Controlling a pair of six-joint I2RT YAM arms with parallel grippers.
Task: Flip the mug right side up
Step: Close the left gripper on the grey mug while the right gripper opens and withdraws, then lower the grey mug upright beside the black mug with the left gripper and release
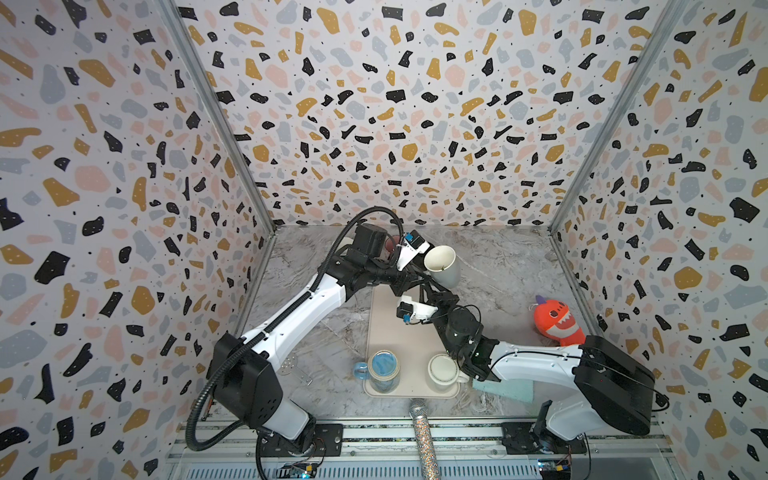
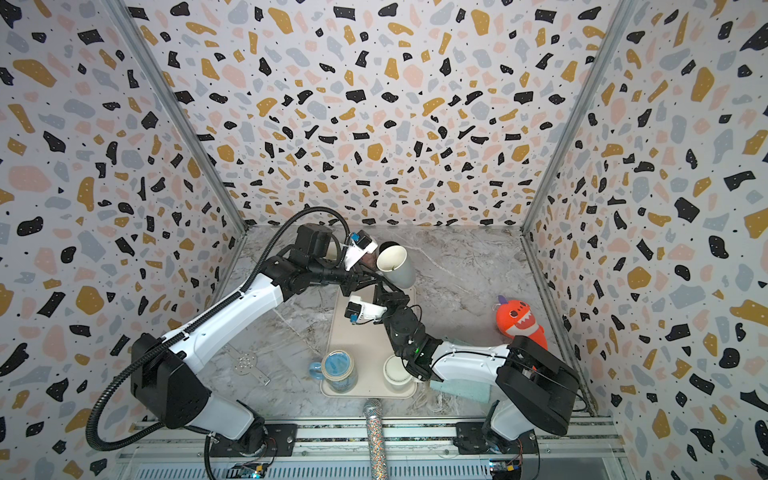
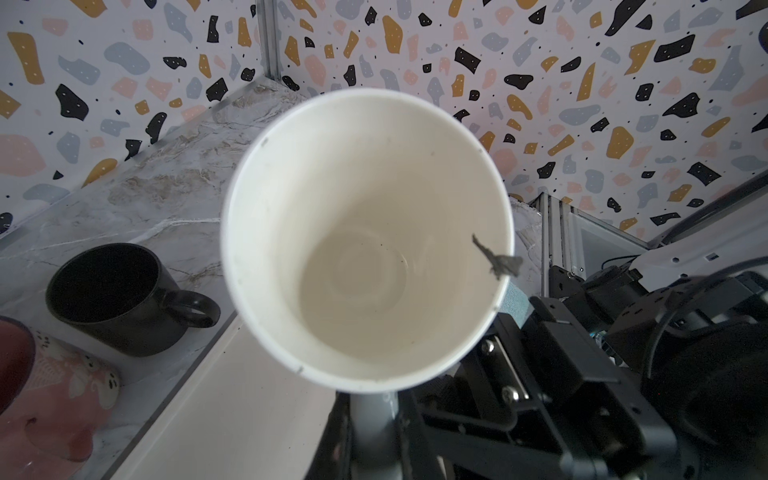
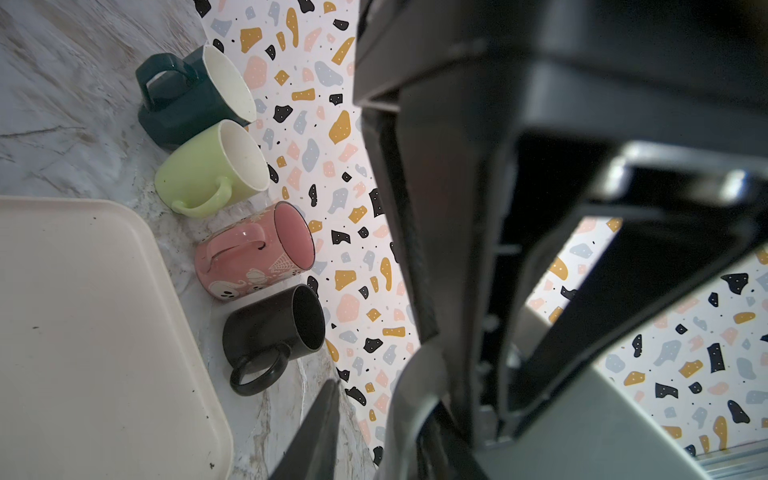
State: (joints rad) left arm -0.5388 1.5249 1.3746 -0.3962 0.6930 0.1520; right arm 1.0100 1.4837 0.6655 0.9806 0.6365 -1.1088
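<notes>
Now the mug hangs mouth-up, slightly tilted, over the far end of the tray, clear of the bench. Left pincer has it gripped by the handle. Right pincer sits just beside the mug's lower wall; its jaws are parted. A black mug stands upright nearby.

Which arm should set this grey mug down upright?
Left. The left gripper grips the grey mug at its handle, mouth facing up; the right gripper is only beside it.
</notes>
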